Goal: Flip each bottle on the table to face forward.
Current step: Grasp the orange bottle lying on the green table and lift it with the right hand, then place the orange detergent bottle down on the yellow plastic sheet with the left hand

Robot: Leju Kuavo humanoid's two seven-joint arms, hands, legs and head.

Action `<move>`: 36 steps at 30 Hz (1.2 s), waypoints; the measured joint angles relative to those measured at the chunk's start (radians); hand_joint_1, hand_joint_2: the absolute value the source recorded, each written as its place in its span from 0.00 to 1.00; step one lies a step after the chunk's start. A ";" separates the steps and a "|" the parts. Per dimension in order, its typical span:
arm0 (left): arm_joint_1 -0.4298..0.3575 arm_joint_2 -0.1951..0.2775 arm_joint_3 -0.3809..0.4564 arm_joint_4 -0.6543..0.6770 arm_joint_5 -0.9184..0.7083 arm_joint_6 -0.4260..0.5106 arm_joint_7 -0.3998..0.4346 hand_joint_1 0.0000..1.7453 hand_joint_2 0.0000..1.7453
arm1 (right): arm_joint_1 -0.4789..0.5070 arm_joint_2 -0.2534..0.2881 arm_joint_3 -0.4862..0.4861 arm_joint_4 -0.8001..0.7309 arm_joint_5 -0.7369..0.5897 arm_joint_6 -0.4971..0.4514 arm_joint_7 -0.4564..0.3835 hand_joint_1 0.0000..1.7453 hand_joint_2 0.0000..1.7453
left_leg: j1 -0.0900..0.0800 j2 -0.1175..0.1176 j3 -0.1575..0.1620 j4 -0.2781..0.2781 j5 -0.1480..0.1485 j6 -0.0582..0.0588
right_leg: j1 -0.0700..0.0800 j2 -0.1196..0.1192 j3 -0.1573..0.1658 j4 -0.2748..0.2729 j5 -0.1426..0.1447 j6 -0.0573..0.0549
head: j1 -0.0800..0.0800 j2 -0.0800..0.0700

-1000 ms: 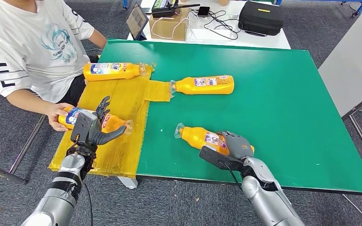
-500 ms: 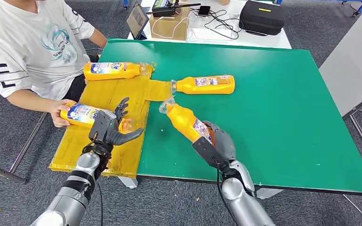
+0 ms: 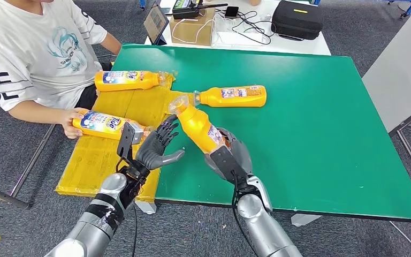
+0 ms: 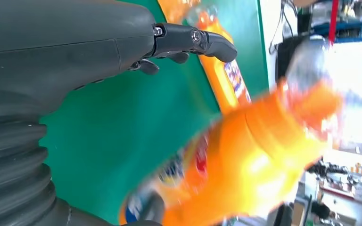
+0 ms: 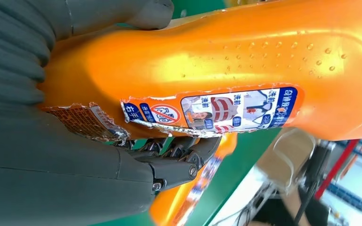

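Observation:
My right hand (image 3: 233,157) grips an orange bottle (image 3: 200,127) by its lower body and holds it tilted above the green table (image 3: 321,123), clear cap up and to the left. The bottle (image 5: 245,80) shows a torn label in the right wrist view. My left hand (image 3: 158,147) is open, fingers spread, just left of the held bottle (image 4: 245,160) and apart from it. Another orange bottle (image 3: 231,96) lies on the table. A third (image 3: 128,80) lies on the yellow mat (image 3: 112,160). A person holds one more bottle (image 3: 107,124) on the mat's left side.
A person in a white shirt (image 3: 32,48) sits at the table's left edge, hand on a bottle. Behind the green table stands a white table with a cardboard box (image 3: 192,27), a black case (image 3: 297,19) and cables. The right half of the green table is bare.
My right hand lifted the bottle off the table and tilted it further up and left. My left hand moved right, from the mat toward the held bottle. The person slid their bottle slightly back and right.

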 joint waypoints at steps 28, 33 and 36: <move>-0.061 0.002 -0.076 0.042 0.109 -0.033 0.012 1.00 1.00 | -0.132 0.103 0.158 0.271 0.034 0.065 -0.017 0.01 1.00 | 0.000 0.000 0.000 0.000 0.000 0.000 | 0.000 0.000 -0.001 0.000 0.000 0.000 | 0.000 0.000; -0.071 0.008 -0.080 0.070 0.129 -0.060 0.002 1.00 1.00 | -0.143 0.110 0.177 0.274 0.016 0.051 -0.016 0.00 1.00 | 0.000 -0.001 -0.001 0.000 0.000 0.000 | 0.000 0.000 -0.001 0.000 0.000 0.000 | 0.000 0.000; -0.076 0.014 -0.076 0.080 0.142 -0.060 0.001 1.00 1.00 | -0.142 0.109 0.181 0.272 0.001 0.045 -0.017 0.00 1.00 | 0.000 -0.001 -0.001 0.000 0.000 0.000 | 0.000 0.000 -0.001 0.000 0.000 0.000 | 0.000 0.000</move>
